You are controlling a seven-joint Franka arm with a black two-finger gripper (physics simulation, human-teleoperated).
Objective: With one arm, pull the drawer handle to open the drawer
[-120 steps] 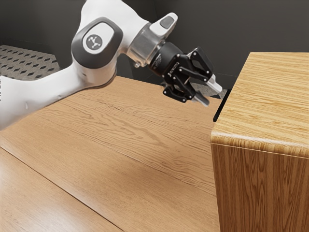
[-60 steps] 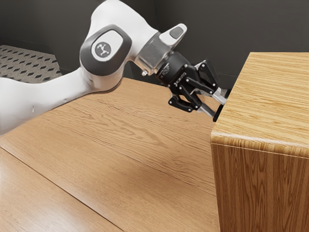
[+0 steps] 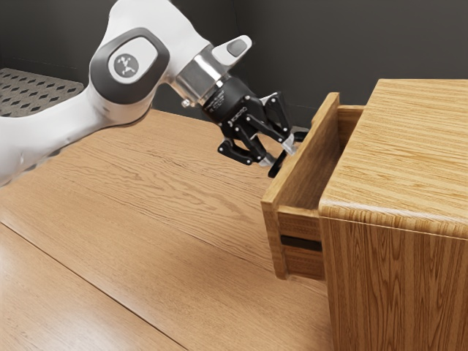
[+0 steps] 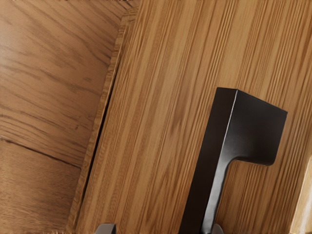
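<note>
Wood-grained, the light oak drawer (image 3: 301, 179) now juts partly out of its matching wooden cabinet (image 3: 409, 139), flush half a second ago (your pull is working), its black angular bar handle (image 4: 229, 146) hooked between the spread, unclamped fingers of the black two-finger tool (image 3: 285, 155).

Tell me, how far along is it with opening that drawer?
Mostly done: the drawer stands well out of the cabinet. In hand: the gripper sits open around the black handle. Left: perhaps a little more pulling, then letting go.
</note>
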